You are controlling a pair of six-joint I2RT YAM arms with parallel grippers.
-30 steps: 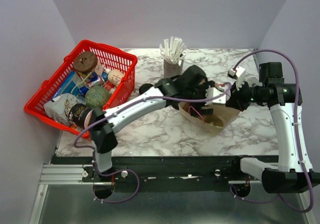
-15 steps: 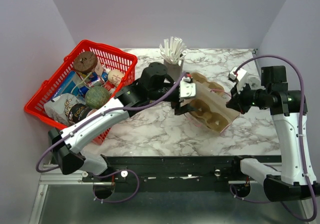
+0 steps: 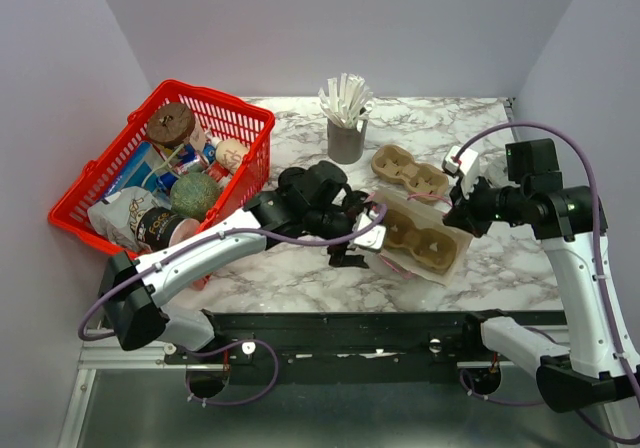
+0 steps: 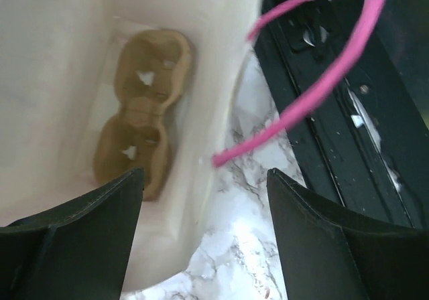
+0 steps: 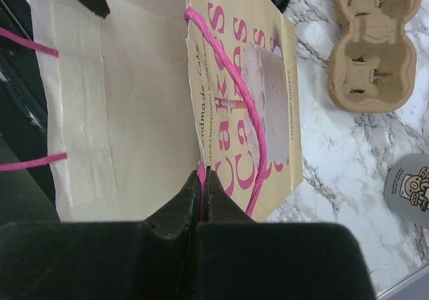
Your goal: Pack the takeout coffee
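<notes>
— What has changed nearest us?

— Half a second ago the left gripper (image 4: 204,179) was a little farther back. Now it sits nearer, at the left rim of the paper bag (image 5: 278,132), fingers spread wide with nothing held. The bag's edge runs between them; I cannot tell whether it touches either one.

— And the bag?

— It has come nearer and dropped lower on the marble table (image 3: 300,268). Its mouth is open to the overhead camera, and a carrier (image 4: 141,112) lies on its floor. Whether it stands or leans, I can't say.

— The right side?

— The right gripper (image 5: 203,179) is pinched tight on the bag's pink handle (image 5: 201,168), much as it was.

— Farther back?

— A second carrier (image 3: 410,170), covered by the bag before, now lies bare just beyond it. Left of it is the grey cup with its white sticks (image 3: 345,98).

— Where is the coffee?

— A black lid (image 3: 292,178) seems to lie on the marble just beyond the left arm. The arm partly masks it, and the right wrist view cuts it off at the top edge. A tan cup (image 3: 188,231) looks to be on its side in the near corner of the red basket (image 3: 215,103), far left. It is too small to be sure.
</notes>
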